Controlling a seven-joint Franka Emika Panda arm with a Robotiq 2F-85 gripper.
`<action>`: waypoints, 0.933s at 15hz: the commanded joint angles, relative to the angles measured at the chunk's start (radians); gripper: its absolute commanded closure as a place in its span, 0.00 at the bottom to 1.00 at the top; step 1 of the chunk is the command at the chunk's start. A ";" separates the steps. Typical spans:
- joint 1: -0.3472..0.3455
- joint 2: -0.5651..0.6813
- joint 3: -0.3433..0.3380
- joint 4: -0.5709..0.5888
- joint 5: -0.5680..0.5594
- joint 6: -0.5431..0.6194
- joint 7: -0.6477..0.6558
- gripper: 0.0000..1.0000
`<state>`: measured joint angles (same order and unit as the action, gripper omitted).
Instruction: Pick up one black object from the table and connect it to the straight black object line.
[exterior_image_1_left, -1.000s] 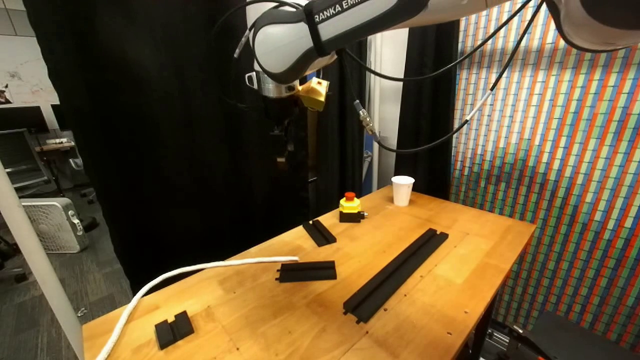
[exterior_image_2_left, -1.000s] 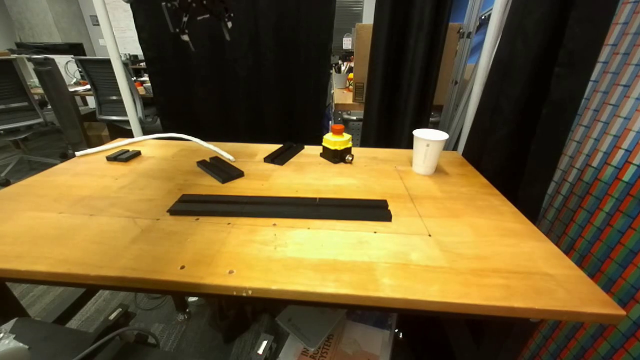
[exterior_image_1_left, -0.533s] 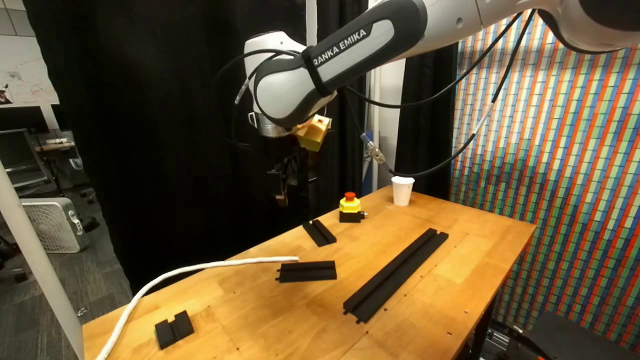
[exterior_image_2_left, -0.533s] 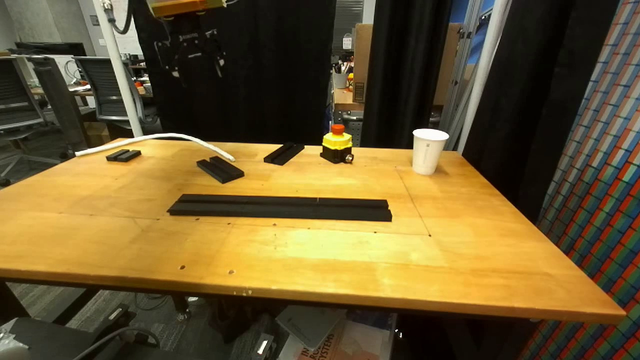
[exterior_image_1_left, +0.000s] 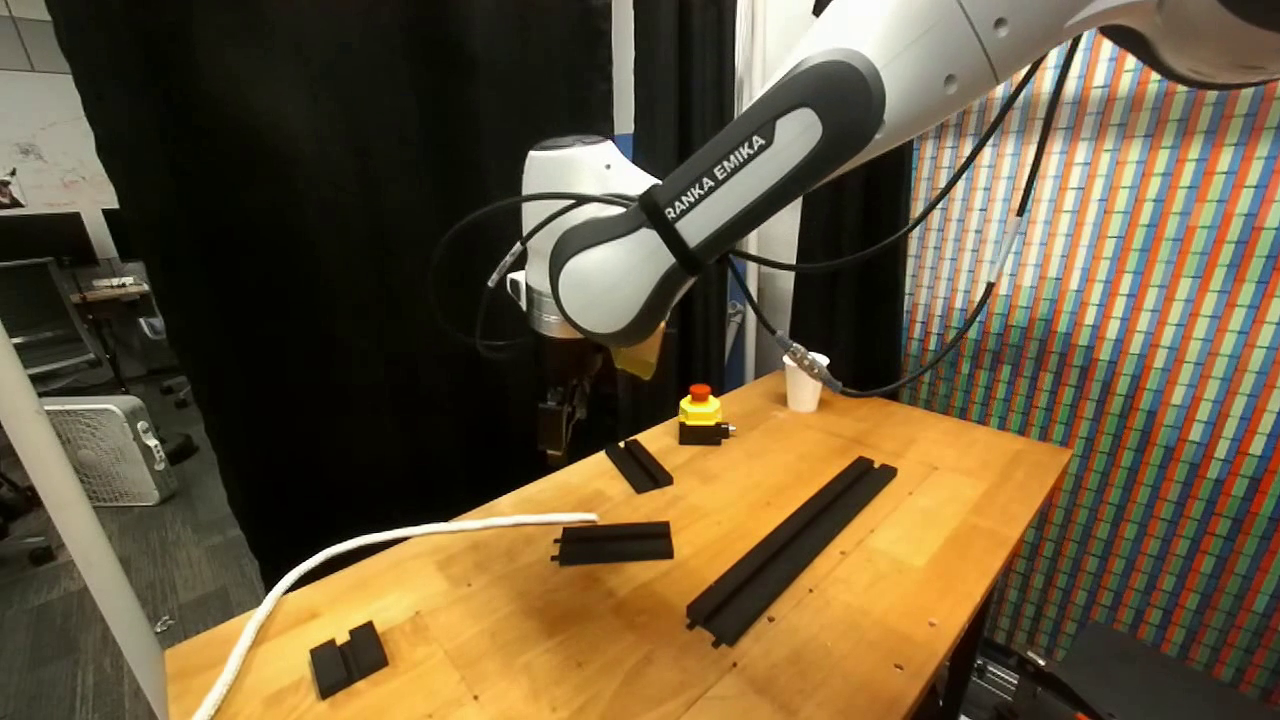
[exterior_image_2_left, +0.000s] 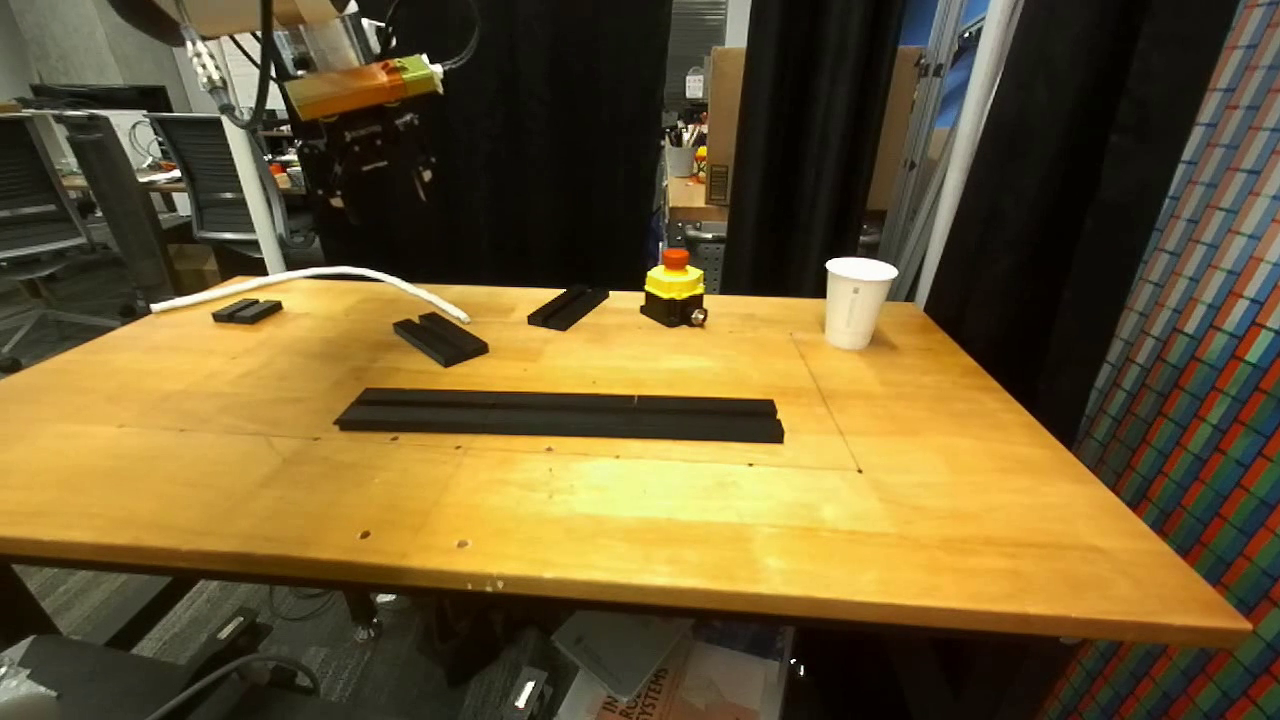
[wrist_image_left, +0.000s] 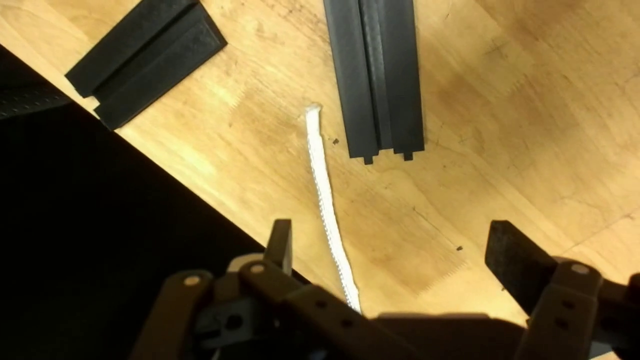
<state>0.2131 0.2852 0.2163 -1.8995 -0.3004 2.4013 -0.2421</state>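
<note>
The black object (exterior_image_1_left: 615, 543), a short flat bar with a groove, lies on the wooden table (exterior_image_1_left: 520, 625); it also shows in an exterior view (exterior_image_2_left: 440, 339). In the wrist view the black object (wrist_image_left: 382, 80) points its pronged end toward my jaws. The straight black object line (exterior_image_1_left: 792, 552) lies along the table and shows in an exterior view (exterior_image_2_left: 560, 414); it is out of the wrist view. My gripper (wrist_image_left: 391, 235) is open and empty, above the table's far edge, apart from every piece. It shows dark against the curtain in both exterior views (exterior_image_1_left: 556, 440) (exterior_image_2_left: 380, 192).
A white cable (wrist_image_left: 327, 205) ends beside the black object and passes beneath my open jaws. A stubbier black piece (exterior_image_1_left: 638, 466), a small black block (exterior_image_1_left: 347, 658), a yellow emergency stop (exterior_image_1_left: 700, 415) and a white cup (exterior_image_1_left: 803, 385) stand around. A black curtain (exterior_image_1_left: 380, 300) hangs behind the table.
The arm has come down toward the table from high above, with the gripper tilting slightly. The black pieces, the cable and the cup have not moved.
</note>
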 joint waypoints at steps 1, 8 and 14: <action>-0.017 -0.092 0.009 -0.154 0.034 0.068 -0.072 0.00; -0.028 -0.142 0.004 -0.275 0.032 0.084 -0.188 0.00; -0.048 -0.116 -0.007 -0.282 0.018 0.132 -0.240 0.00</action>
<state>0.1794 0.1803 0.2123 -2.1603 -0.2902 2.4856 -0.4384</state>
